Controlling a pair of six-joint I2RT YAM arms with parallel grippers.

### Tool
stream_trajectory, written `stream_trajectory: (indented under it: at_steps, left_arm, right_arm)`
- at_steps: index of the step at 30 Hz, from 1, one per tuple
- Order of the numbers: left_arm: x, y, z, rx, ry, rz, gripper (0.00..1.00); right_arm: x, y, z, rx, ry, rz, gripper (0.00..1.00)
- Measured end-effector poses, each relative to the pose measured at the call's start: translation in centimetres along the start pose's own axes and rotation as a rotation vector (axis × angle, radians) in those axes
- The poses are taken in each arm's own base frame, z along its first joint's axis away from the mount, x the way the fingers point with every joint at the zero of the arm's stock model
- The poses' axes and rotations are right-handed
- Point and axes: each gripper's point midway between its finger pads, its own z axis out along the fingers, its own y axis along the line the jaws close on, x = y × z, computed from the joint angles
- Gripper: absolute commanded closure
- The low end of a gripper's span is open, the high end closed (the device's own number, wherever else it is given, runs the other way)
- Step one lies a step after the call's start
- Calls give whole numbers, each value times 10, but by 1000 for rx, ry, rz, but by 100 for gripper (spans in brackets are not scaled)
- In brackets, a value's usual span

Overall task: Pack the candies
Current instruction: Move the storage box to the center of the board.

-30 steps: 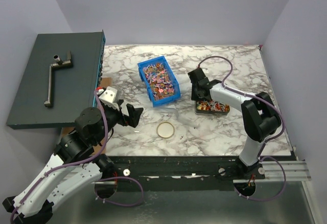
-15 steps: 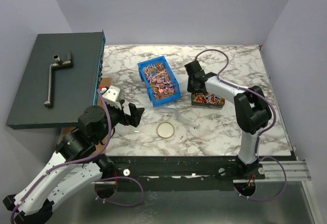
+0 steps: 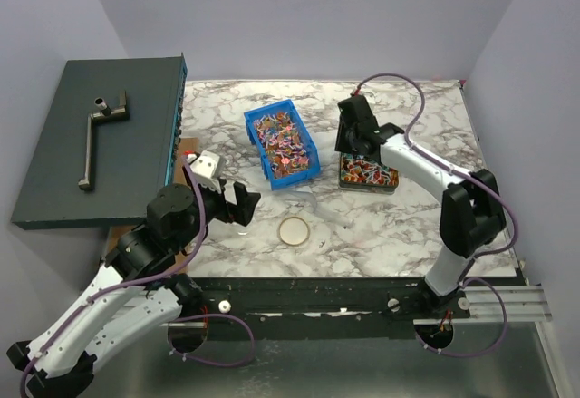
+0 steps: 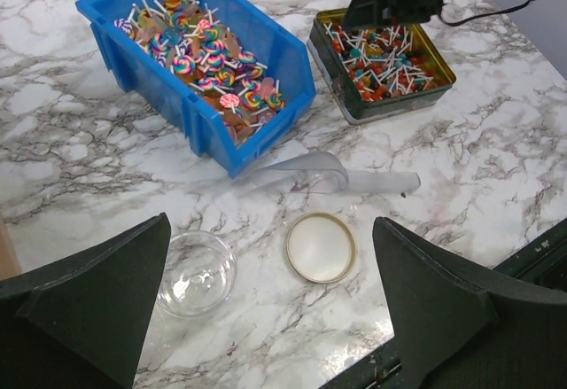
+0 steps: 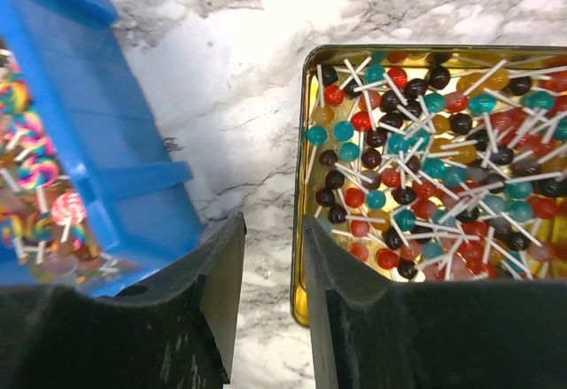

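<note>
Swirl lollipop candies fill a blue bin at the table's middle back. Round ball candies on sticks lie in a gold tin to its right. My right gripper hangs over the marble gap between the bin and the tin's left rim. Its jaws stand a little apart with nothing between them. My left gripper is open wide and empty, above a clear glass bowl and a round gold lid near the front edge.
A clear plastic scoop lies between the bin and the lid. A dark grey box with a metal handle on top stands along the table's left side. The table's front edge runs just below the lid.
My right gripper has lifted off the tin towards the back and its jaws have parted. The tin has slid slightly left and back. My left arm has crept a little to the right.
</note>
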Motion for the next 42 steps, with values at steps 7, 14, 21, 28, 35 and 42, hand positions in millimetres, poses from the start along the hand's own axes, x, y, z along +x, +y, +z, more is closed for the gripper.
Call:
stream_trajectory:
  at_steps: [7,14,21,28,35,42]
  left_arm:
    - [19,0,12,-28,97,-43,1]
    - [40,2,19,-80,187,-142,5]
    - [78,15,27,-197,272,-252,15]
    - [121,24,41,-303,404,-294,25]
    - [139,27,53,-350,466,-306,36]
    - [165,32,66,-398,552,-279,43]
  right_arm:
    - [-17,-2,-50,-76,-70,21,64]
    - [-3,-1,-77,-161,-52,14,64]
    - [12,9,-99,-264,-29,1,68]
    - [30,13,-107,-320,2,-11,68]
    - [49,11,-106,-346,39,-18,69]
    - [60,8,-110,-363,52,-20,69]
